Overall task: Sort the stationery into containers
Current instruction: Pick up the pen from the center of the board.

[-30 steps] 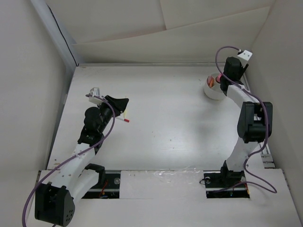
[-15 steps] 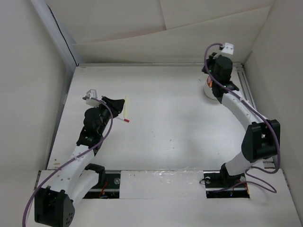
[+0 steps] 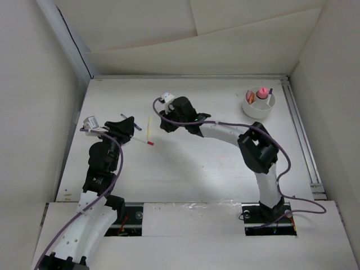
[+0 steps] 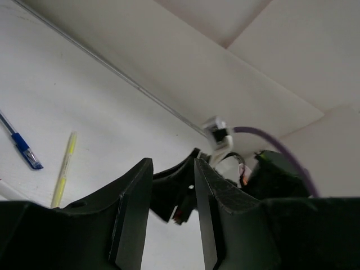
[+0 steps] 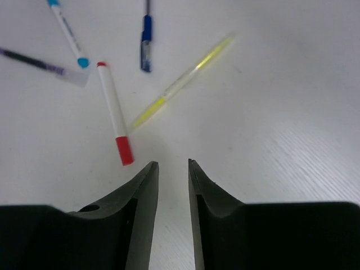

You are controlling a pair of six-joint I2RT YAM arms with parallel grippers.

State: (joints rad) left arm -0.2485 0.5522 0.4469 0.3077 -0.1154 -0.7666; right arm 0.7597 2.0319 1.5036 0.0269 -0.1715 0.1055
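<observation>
**Reaching over scattered pens**

From above: right gripper [image 3: 167, 120] stretched far left, near left gripper [image 3: 131, 125], with thin yellow pen [image 3: 148, 128] between. Round white divided cup [image 3: 251, 110] well apart, far right.

Left wrist: fingers [image 4: 135, 194] narrowly parted, gripping nothing.

Right wrist: likewise parted, empty, near red-capped white marker [image 5: 114, 121]. Edge pens cut off.

Right arm [image 3: 225, 130] reaching leftward, right hand [image 5: 172, 166] narrowly parted, left hand [image 4: 172, 166] likewise

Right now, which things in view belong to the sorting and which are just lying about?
Job: divided white cup, pink-capped tube inside it, yellow pen, red-capped pen, blue pen, teal-tipped pen, clear pen.
Not job: purple arm cable, rail along table's right edge.
</observation>
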